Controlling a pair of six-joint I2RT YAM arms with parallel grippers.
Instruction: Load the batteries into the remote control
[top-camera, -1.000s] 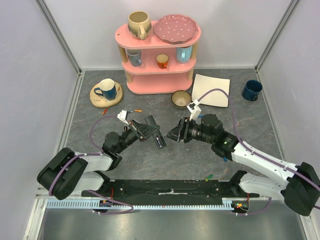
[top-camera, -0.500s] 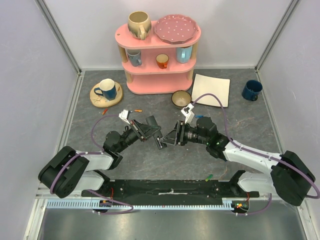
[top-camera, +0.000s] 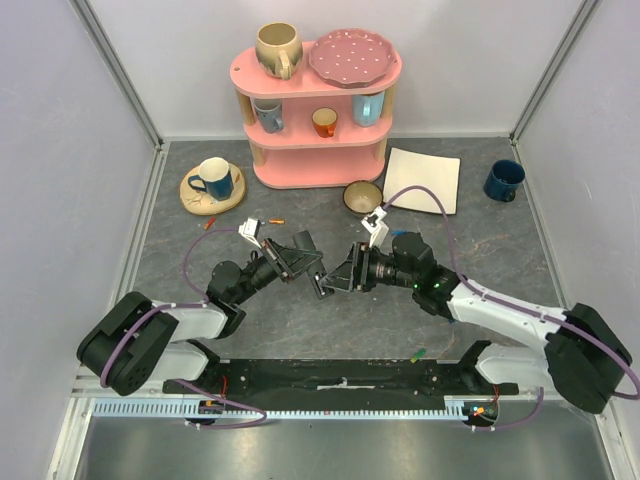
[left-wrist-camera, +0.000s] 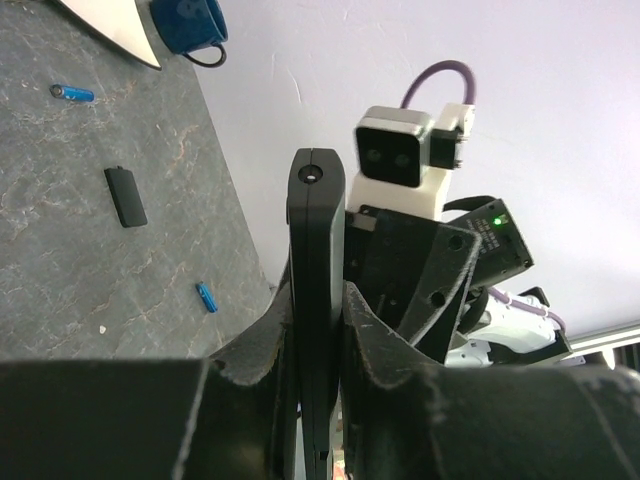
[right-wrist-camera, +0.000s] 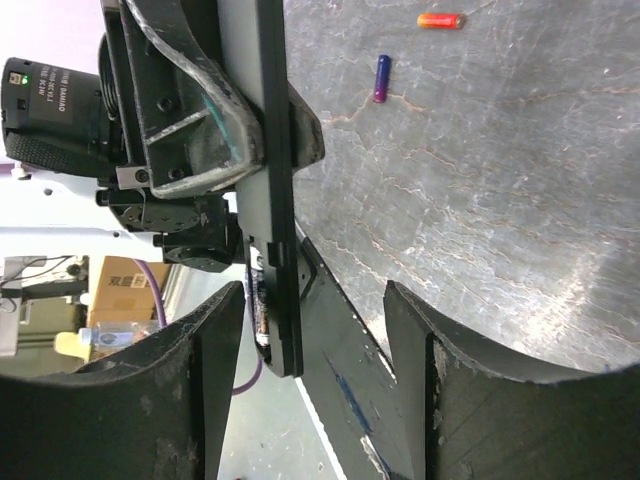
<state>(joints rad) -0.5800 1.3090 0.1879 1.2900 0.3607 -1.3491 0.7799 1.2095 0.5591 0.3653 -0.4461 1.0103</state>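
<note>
Flat black plastic remote control (left-wrist-camera: 316, 250) is clamped by L gripper (top-camera: 299, 259); open R gripper (right-wrist-camera: 312, 300) brought around its end; regrip prob. next.

Top view: high, behind, looking down, far. Wrist views: close, facing each other; all three share the remote (left-wrist-camera: 316, 250).

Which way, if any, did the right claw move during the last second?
Yes. Judged against the bowl, the right claw shifted left and slightly toward the near edge, closing on the remote control.
</note>
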